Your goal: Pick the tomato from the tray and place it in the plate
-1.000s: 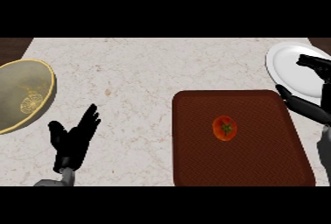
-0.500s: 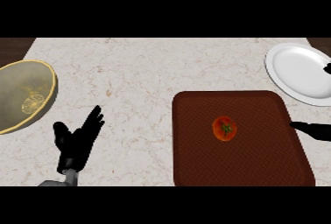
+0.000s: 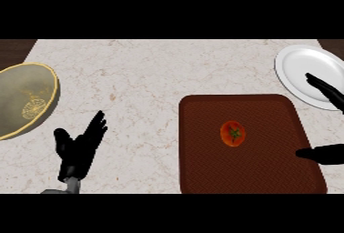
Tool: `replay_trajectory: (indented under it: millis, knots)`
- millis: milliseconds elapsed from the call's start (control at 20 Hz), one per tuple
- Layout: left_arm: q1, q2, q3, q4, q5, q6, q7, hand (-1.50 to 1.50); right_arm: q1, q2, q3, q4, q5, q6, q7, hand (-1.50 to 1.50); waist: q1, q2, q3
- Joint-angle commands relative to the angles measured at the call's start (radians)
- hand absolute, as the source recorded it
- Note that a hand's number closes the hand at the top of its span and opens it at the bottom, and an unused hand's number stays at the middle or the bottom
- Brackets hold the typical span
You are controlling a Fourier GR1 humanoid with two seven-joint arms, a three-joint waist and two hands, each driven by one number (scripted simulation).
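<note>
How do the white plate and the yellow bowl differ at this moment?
The plate is plain white; the bowl is dull yellow with a pale pattern inside. The plate sits far right by the tray; the bowl sits far left, away from it. The right hand shows over the plate; nothing overlaps the bowl. Neither holds food.

A wide olive-gold bowl is seen at the left edge of the frame, partly cut off, with a pale pattern marked inside it. It is carried by a pale marbled surface veined in beige.
</note>
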Motion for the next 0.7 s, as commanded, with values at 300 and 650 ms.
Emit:
replay_trajectory:
  millis: [300,650]
  knots:
    - [-0.034,-0.018,0.016,-0.03,-0.002,-0.011,0.099,0.0,-0.004,0.159,0.189,-0.139,0.285,-0.056,0.287,-1.5,0.01,0.005,-0.001]
    - [-0.064,-0.058,0.05,0.076,-0.038,-0.023,0.017,0.0,0.002,0.201,0.206,-0.115,0.361,0.036,0.35,-1.5,0.006,0.006,-0.001]
